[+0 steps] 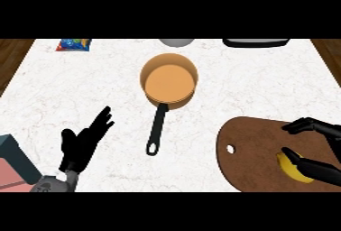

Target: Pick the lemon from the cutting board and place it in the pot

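A yellow lemon [293,168] lies on the brown cutting board [256,153] at the lower right. My right hand [318,149] reaches over the board from the right edge, thumb lying across the lemon and fingers arched above it, spread apart rather than closed. The orange pot [169,81] with a long black handle [156,131] stands at the counter's upper middle, handle pointing toward me. At the lower left my left hand [83,142] rests open with fingers up, well left of the pot's handle.
A blue packet [73,43] lies at the back left, a grey round object [177,42] and a black item [256,42] at the back edge. A teal and pink box [15,164] sits at the left edge beside my left forearm.
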Available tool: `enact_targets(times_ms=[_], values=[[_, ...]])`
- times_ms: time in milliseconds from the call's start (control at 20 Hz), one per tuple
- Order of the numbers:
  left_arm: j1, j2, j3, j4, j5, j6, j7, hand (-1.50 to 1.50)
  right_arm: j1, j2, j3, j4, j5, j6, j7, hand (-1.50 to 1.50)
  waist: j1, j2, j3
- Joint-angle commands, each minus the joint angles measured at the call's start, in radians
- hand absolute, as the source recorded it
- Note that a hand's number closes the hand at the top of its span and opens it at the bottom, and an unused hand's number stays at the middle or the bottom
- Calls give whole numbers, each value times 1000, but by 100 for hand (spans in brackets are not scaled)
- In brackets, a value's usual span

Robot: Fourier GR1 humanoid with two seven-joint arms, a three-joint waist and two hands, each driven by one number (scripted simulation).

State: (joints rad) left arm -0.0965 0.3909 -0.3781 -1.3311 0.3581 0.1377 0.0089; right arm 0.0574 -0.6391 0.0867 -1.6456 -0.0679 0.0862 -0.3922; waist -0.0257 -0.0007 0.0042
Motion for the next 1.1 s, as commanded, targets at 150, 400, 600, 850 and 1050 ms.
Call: enact_targets(times_ms=[150, 400, 600, 850, 1050], values=[[29, 17, -8, 5, -14, -33, -3, 0, 137, 79, -125, -25, -215, 125, -403, -150, 3, -3, -2], [24, 12, 8, -35, -34, -40, 15, 0, 291, -126, -259, -171, -266, 297, -292, -150, 6, -4, -5], [-15, 10, 30, -18, -19, -50, 46, 0, 308, -246, -292, -195, -254, 317, -83, -150, 7, -2, -7], [-40, -21, 16, -43, -52, -43, 98, 0, 256, -276, -298, -226, -381, 372, 154, -150, 24, 0, -5], [-31, -35, 9, -53, -74, -42, 90, 0, 161, -285, -188, -173, -359, 371, 297, -150, 42, 3, -5]])
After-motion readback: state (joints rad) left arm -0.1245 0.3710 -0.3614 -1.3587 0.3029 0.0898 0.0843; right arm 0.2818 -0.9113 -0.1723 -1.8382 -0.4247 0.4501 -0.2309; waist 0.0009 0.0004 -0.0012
